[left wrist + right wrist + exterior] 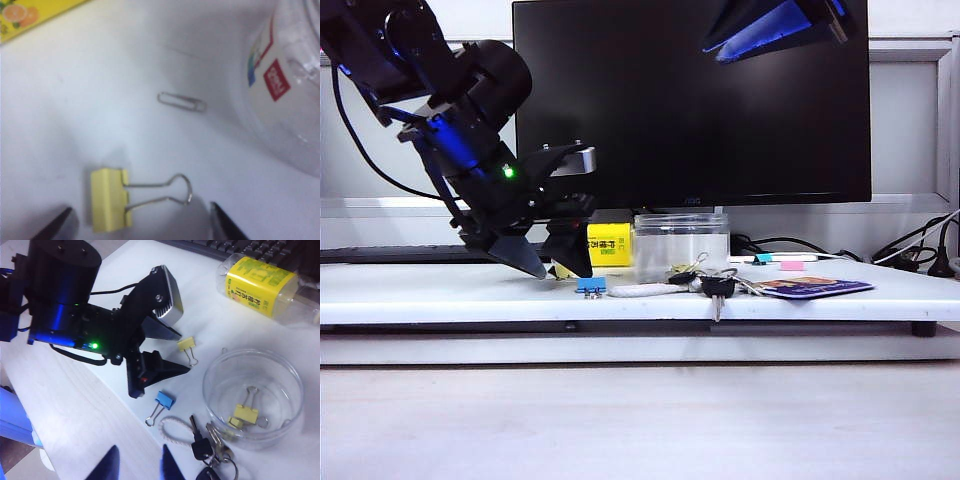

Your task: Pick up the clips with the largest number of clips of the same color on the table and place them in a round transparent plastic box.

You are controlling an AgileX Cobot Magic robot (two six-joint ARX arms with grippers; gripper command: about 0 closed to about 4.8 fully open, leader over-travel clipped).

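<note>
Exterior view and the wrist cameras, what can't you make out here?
- Yellow clip, exterior view: mostly hidden behind the left claw.
- Round box, left wrist view: cut off by the frame edge, label blurred.
- Right claw, right wrist view: only its fingertips show.

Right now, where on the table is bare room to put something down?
Bare table lies beside the blue clip, under the left gripper. Crowded: the keys against the round box. The yellow clip sits between the left fingers. The right gripper hovers apart.

Blue binder clip (165, 400), keys (202, 446), loose paperclip (182, 102), yellow-labelled container (260, 284), monitor (690, 100)
</note>
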